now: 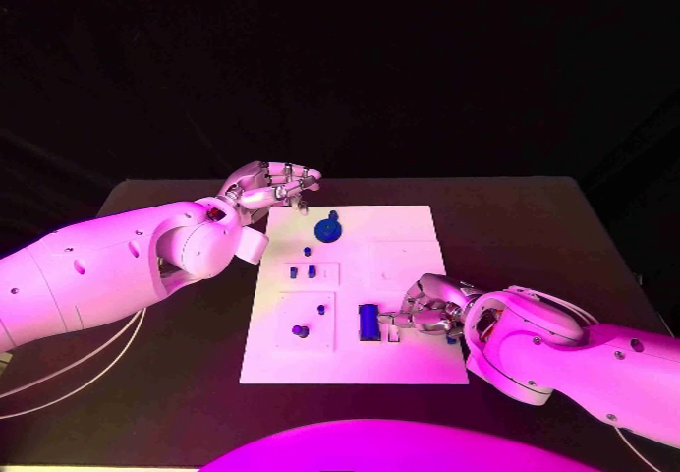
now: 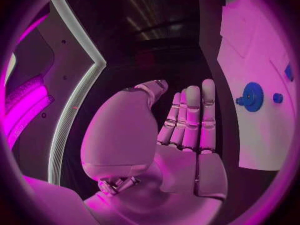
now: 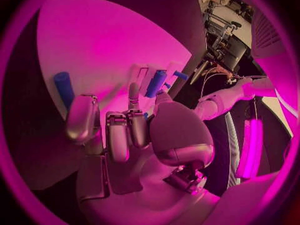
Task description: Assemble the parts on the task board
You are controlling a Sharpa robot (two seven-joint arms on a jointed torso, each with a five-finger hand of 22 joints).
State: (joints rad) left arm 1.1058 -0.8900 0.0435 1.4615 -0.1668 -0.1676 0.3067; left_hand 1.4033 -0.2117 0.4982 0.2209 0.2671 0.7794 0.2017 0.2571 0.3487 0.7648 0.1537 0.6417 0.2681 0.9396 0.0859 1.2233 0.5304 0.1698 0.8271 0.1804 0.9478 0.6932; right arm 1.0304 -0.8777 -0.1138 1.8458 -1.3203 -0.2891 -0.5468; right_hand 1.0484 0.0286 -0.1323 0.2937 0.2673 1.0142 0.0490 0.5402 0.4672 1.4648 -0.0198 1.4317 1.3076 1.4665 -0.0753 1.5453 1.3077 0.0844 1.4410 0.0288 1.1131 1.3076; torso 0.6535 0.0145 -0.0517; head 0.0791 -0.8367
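Note:
The white task board lies in the middle of the black table. On it a round blue part with a knob sits near the far edge. Several small blue pegs stand in the left half. A long blue block lies near the front. My left hand hovers at the board's far left corner, fingers straight, holding nothing. My right hand hovers over the board with its fingertips right beside the blue block; I cannot tell whether they grip it.
Another blue peg stands on the board to one side of my right hand. Bare black table surrounds the board. My left forearm stretches over the table's left side.

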